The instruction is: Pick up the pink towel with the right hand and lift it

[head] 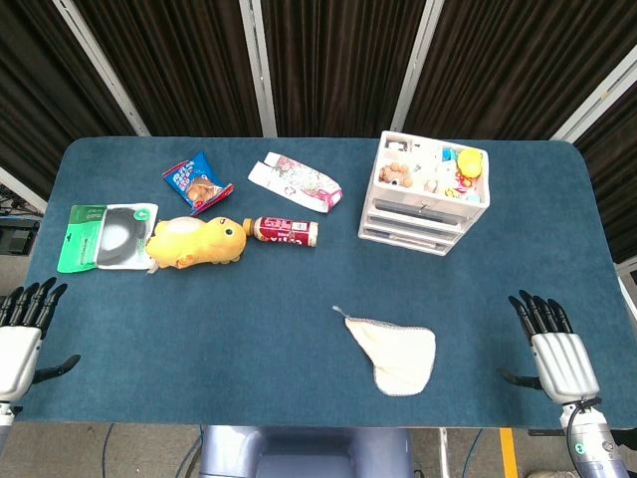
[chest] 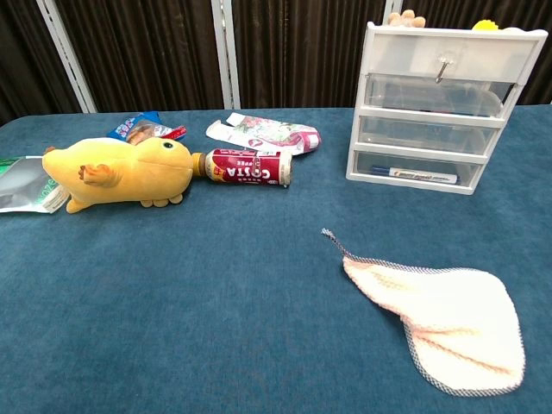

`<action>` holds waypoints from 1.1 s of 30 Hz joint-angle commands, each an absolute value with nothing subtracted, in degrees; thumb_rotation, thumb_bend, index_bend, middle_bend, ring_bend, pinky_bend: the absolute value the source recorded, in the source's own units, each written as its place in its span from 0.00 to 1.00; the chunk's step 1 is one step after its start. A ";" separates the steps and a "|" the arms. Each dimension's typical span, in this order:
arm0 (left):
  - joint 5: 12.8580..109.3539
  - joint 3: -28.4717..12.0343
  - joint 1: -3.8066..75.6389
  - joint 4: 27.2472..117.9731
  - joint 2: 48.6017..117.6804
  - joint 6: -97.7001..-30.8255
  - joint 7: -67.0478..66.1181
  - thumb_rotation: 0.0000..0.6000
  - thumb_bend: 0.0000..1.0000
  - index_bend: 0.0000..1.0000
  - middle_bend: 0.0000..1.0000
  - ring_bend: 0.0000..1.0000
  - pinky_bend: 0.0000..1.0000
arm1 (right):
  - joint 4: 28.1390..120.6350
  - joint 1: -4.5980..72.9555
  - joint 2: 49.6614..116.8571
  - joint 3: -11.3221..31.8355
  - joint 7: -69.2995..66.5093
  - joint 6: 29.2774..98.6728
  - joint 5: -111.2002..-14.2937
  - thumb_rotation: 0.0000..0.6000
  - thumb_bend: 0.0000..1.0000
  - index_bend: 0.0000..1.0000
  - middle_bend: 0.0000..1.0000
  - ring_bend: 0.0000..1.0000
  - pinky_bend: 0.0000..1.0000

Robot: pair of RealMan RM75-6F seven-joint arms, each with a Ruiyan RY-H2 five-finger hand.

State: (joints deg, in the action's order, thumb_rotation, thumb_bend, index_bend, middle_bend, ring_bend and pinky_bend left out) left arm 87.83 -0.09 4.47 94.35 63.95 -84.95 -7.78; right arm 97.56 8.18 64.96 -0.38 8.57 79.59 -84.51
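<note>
a blue table (head: 299, 309) seen from above. the pink towel (head: 396, 356) lies flat and folded near the 6 o'clock edge, untouched. the right hand (head: 553, 351) rests at 4 o'clock, fingers straight and slightly apart, holding nothing. the left hand (head: 22, 332) sits at 8 o'clock, likewise empty with fingers spread. a white drawer unit (head: 426, 194) stands at 1 o'clock, a yellow plush toy (head: 197, 241) at 10

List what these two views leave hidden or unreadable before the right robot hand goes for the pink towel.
- Both robot hands, left and right: absent from the chest view; only the head view shows them.
- Drawer unit: inside of the top tray hidden by its front wall in the chest view; the top-tray items are too small to identify in the head view.
- Towel: underside hidden in both views.
- Green pouch: cropped at the chest view's left edge; print too small.
</note>
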 commanded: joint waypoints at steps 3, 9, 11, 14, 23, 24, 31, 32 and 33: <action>87.86 -0.17 4.43 94.31 63.96 -85.12 -7.72 1.00 0.01 0.00 0.00 0.00 0.00 | 99.76 8.23 64.78 -0.41 8.73 78.61 -84.01 1.00 0.01 0.03 0.00 0.00 0.07; 87.72 -0.29 4.46 94.37 64.07 -85.07 -7.56 1.00 0.01 0.00 0.00 0.00 0.00 | 107.97 9.49 64.74 -0.16 13.64 75.85 -82.32 1.00 0.01 0.12 0.11 0.05 0.23; 87.59 -0.32 4.51 94.37 64.09 -84.91 -7.62 1.00 0.01 0.00 0.00 0.00 0.00 | 109.83 10.14 65.66 0.07 15.91 75.03 -81.87 1.00 0.01 0.17 0.18 0.12 0.33; 87.49 -0.30 4.54 94.46 64.07 -84.75 -7.52 1.00 0.01 0.00 0.00 0.00 0.00 | 112.23 11.55 68.34 0.49 20.53 73.04 -80.24 1.00 0.01 0.21 0.23 0.16 0.35; 87.16 -0.34 4.50 94.79 63.50 -84.54 -6.46 1.00 0.01 0.00 0.00 0.00 0.00 | 111.02 15.09 81.22 2.70 33.68 70.70 -72.50 1.00 0.01 0.28 0.29 0.20 0.35; 87.20 -0.34 4.54 94.79 63.43 -84.50 -6.39 1.00 0.01 0.00 0.00 0.00 0.00 | 110.34 15.40 82.81 2.87 34.72 70.68 -71.73 1.00 0.01 0.29 0.29 0.21 0.35; 86.89 -0.28 4.54 95.05 62.96 -84.13 -5.61 1.00 0.01 0.00 0.00 0.00 0.00 | 103.86 17.13 91.86 3.46 39.33 70.64 -68.16 1.00 0.01 0.32 0.31 0.22 0.35; 86.82 -0.29 4.54 95.08 62.88 -84.07 -5.47 1.00 0.01 0.00 0.00 0.00 0.00 | 102.60 17.34 92.86 3.52 39.50 70.68 -68.10 1.00 0.01 0.32 0.31 0.22 0.35; 86.75 -0.31 4.54 95.09 62.82 -84.03 -5.37 1.00 0.01 0.00 0.00 0.00 0.00 | 101.71 17.46 93.50 3.54 39.56 70.69 -68.03 1.00 0.01 0.32 0.31 0.22 0.35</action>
